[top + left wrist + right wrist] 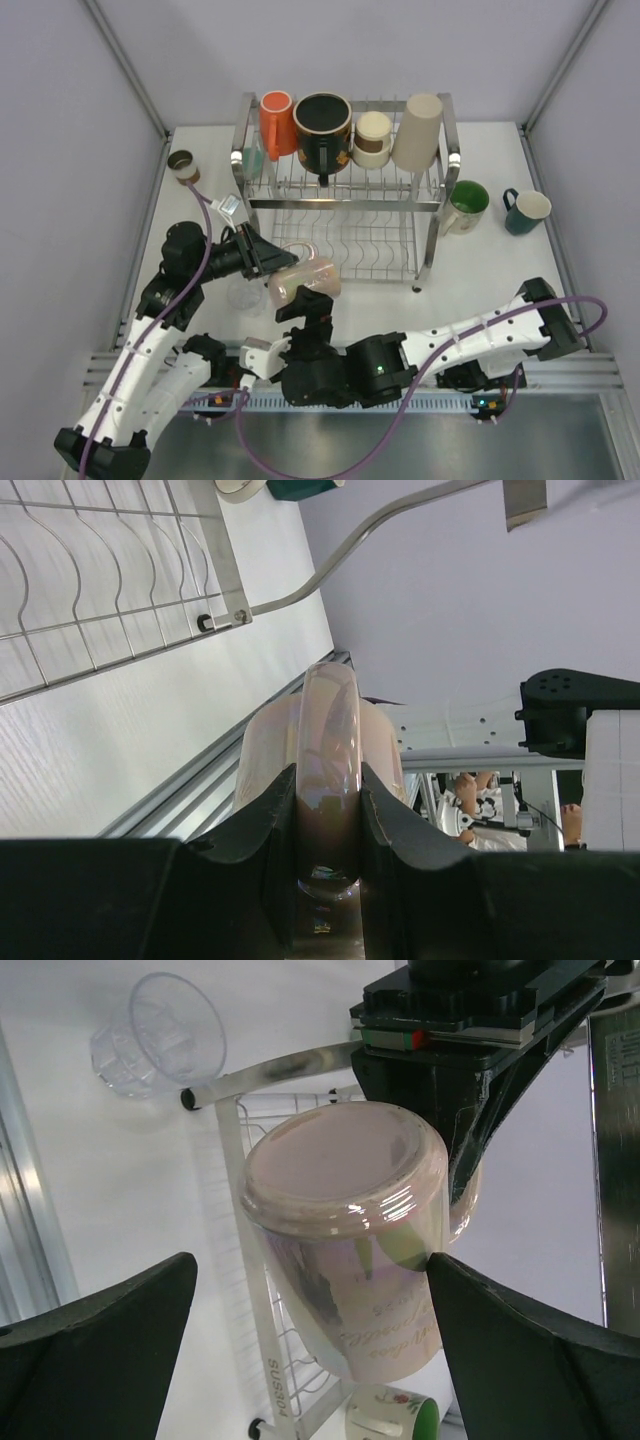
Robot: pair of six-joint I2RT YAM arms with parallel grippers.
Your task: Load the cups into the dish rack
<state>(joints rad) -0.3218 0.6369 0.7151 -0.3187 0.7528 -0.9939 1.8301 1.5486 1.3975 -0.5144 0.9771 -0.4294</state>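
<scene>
The dish rack [345, 205] stands at the back middle. On its upper tier sit an orange cup [277, 122], a large black patterned mug [322, 130], a brown-cream paper cup [373, 138] and a tall beige cup [418, 130]. My left gripper [270, 258] is shut on the handle [328, 750] of a pink mug [305, 280], holding it on its side in the air in front of the rack. My right gripper [305, 305] stands open just below, and the pink mug [350, 1230] lies between its fingers [520, 1350].
A clear cup [245, 296] stands on the table under the left gripper. To the right of the rack are a green mug [465, 206] and a teal mug [526, 211]. A small brown cup [183, 165] is at the left. White walls close in both sides.
</scene>
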